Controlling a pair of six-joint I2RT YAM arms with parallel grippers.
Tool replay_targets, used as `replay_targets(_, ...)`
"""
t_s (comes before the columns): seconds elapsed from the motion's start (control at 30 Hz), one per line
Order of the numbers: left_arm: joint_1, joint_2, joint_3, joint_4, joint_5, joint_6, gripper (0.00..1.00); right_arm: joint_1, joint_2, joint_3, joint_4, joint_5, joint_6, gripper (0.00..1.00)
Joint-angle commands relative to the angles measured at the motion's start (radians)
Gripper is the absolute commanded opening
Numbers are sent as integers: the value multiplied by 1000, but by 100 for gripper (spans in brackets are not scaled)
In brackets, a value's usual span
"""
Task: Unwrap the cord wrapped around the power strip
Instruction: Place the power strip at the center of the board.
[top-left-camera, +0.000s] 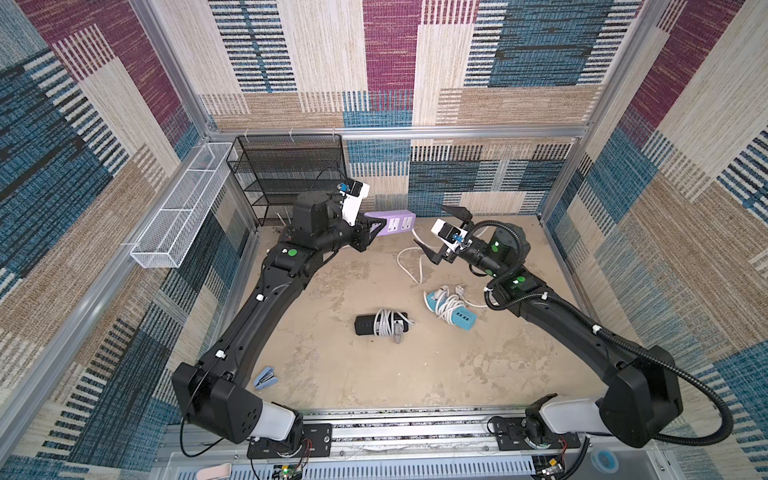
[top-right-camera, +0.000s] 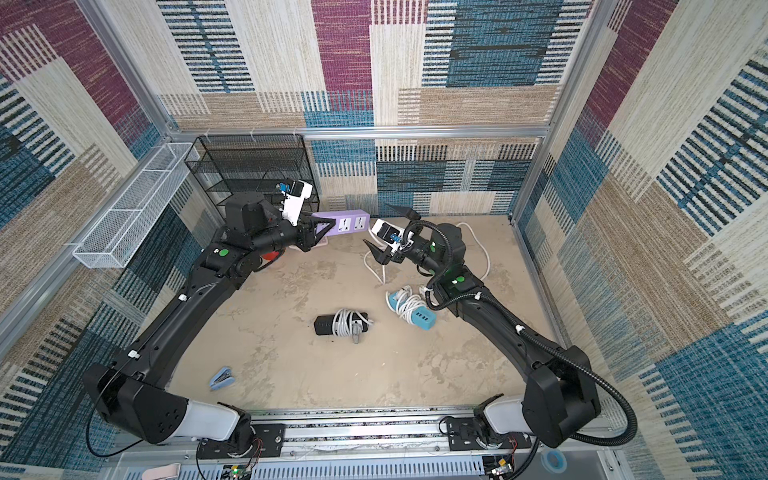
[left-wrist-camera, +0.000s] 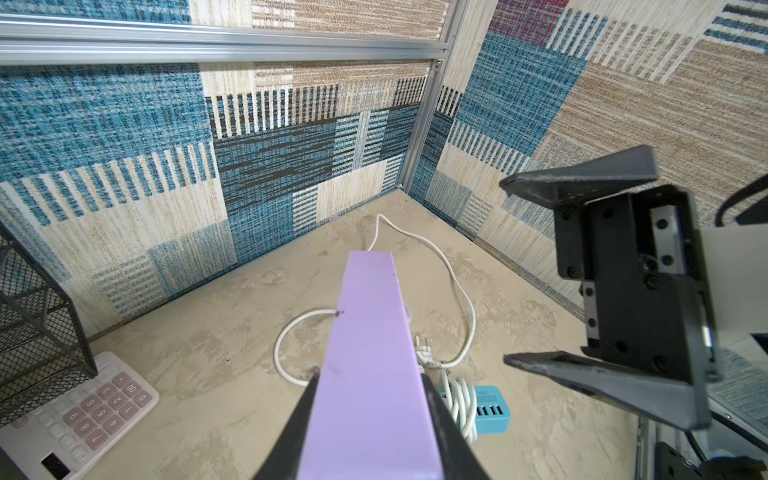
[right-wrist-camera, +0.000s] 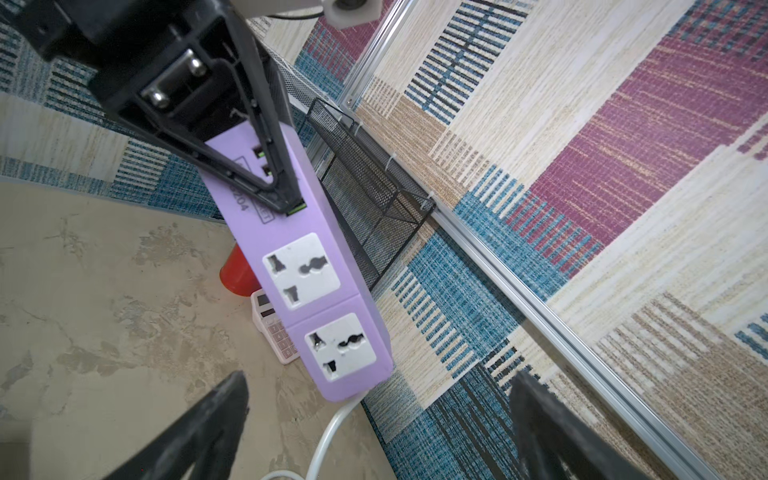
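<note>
step: purple strip (top-left-camera: 395, 222) looks unwound; no turn of cord shows on its body in either wrist view; judged the tail end of the unwrap
strip position: held off the tabletop (top-left-camera: 332, 374) near the back wall, roughly level, socket face showing in both top views
cord (left-wrist-camera: 457, 291): white; leaves the strip's far end, drops, lies in slack loops on the tabletop; plug (left-wrist-camera: 422, 353) rests just beside the blue strip (left-wrist-camera: 486, 409)
left gripper (top-left-camera: 376, 227): narrow, clamped on the purple strip at its USB end
right gripper (top-left-camera: 427, 224): jaws wide, empty; just off the strip's free end; touches nothing that I can see
next move: a judgement; close the right gripper on the strip's free end while it is still held up, then let go with the left; the left gripper could draw the slack straight; care needed not to drag the plug into the blue strip
count, strips: three; one purple, one black strip (top-left-camera: 380, 324), one blue
count, cords: three; one loose, two wound, on the black and the blue
count, grippers: two
count, rest: one stapler (top-left-camera: 264, 377); one calculator (left-wrist-camera: 83, 411); one red cup (right-wrist-camera: 237, 274); one black rack (top-left-camera: 286, 174); one white basket (top-left-camera: 183, 208)
</note>
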Motion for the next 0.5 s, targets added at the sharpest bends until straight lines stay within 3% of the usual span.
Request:
replay_targets(0.0,-4,-3,13,3,47,37,0,18,27,34,-69,-17,-55,99)
replay_targets(0.47,-12,-2,4,9,76,30,0,90,152,137,-83,136,-107,98)
